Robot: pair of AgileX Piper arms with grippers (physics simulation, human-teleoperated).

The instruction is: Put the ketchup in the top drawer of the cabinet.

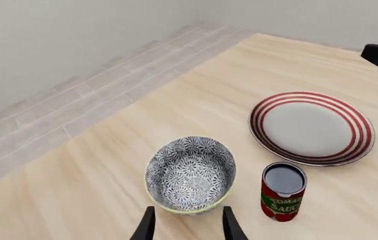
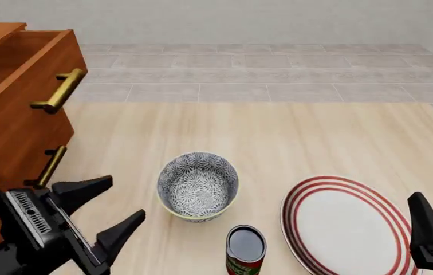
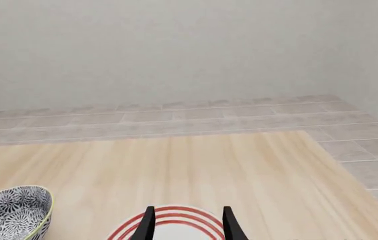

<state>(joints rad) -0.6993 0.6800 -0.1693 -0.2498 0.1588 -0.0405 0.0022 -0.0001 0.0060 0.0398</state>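
Seen from the left wrist view, the ketchup [image 1: 284, 191], a small smooth cylinder with a red and green label and a dark glossy top, stands upright on the pale wood-grain tabletop [image 1: 196, 105]. A grey patterned bowl [image 1: 190, 174] sits just beside it, with a round red-ringed plate [image 1: 312, 128] beyond. The left tool [image 1: 187, 225] is aimed at the bowl, so it should be shifted toward the can and closed around the can's round side.

From the front view, the left tool [image 2: 118, 206] is spread wide and holds nothing. The top drawer [image 2: 19, 71], reddish-brown wood with a brass bar handle [image 2: 60, 90], is pulled out of the cabinet [image 2: 6, 166]. The right tool [image 2: 430, 232] hangs over the plate's edge.

In the right wrist view, the right tool's fingers [image 3: 147, 224] are parted and empty above the plate.
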